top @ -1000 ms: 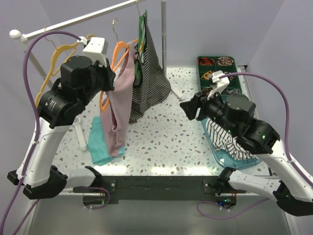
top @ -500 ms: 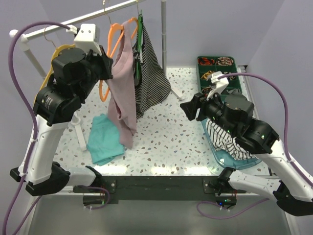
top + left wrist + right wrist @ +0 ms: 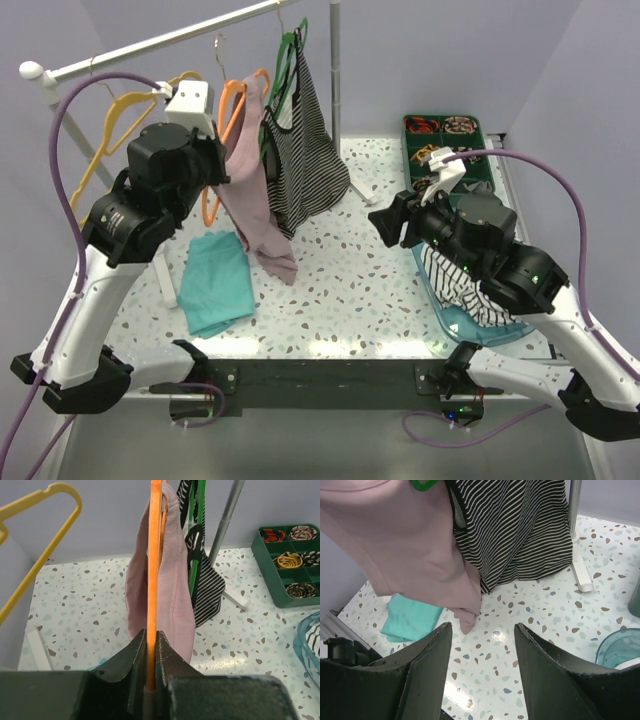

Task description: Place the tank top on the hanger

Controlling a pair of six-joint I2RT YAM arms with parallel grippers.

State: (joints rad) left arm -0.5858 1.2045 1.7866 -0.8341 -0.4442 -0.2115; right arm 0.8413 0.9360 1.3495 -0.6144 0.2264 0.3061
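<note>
Your left fingers [image 3: 159, 642] are nearly closed on the hanger [image 3: 154, 555], which stands upright above them with the tank top [image 3: 175, 595] draped over it. Its hook [image 3: 216, 45] is near the rail [image 3: 160, 42]. Your right fingers [image 3: 435, 650], half open and empty, are well apart.

Plain pale lavender walls [image 3: 450, 60] close in a white terrazzo counter [image 3: 360, 290] flecked with grey and brown chips. A silver clothes rail [image 3: 130, 48] with a white knob end slants across the back beside a grey upright pole [image 3: 335, 80]. Soft glare sits near the counter's front edge.
</note>
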